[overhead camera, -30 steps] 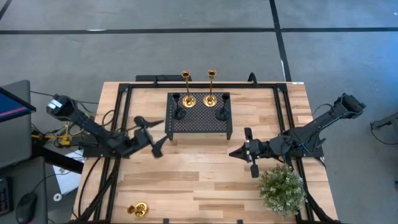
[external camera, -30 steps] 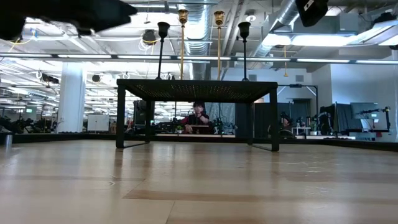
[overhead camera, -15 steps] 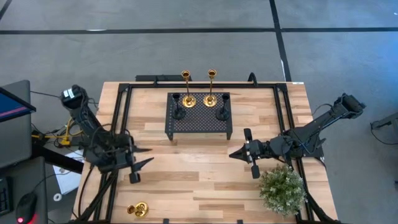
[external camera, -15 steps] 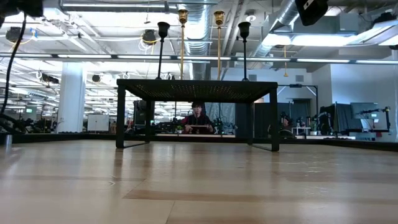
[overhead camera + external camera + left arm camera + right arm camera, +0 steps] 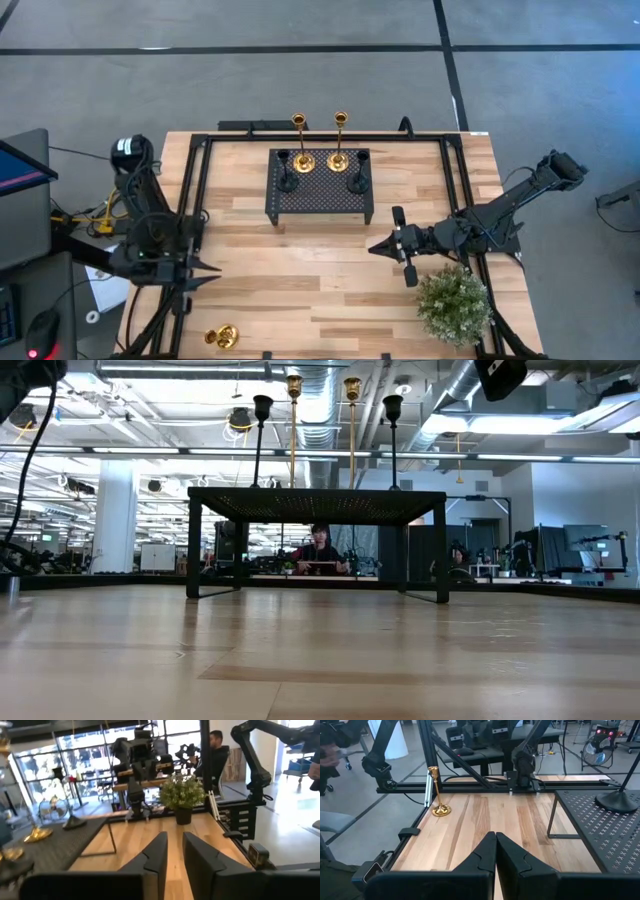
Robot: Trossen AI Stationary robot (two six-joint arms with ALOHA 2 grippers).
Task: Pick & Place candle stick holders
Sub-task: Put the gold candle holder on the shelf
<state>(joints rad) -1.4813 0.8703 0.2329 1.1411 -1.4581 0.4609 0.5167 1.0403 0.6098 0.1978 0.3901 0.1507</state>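
My left claw (image 5: 200, 270) is a little apart over the tabletop (image 5: 300, 290). My right claw (image 5: 375, 247) is together. Four candle stick holders (image 5: 320, 160) are on the stand (image 5: 320, 195), one gold holder (image 5: 222, 336) near me.

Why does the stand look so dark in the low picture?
Low view: bright ceiling lights shine from behind, so the stand and black holders show as dark outlines, while the gold holders still glint. High view: light falls evenly from above, so the stand's holes show.
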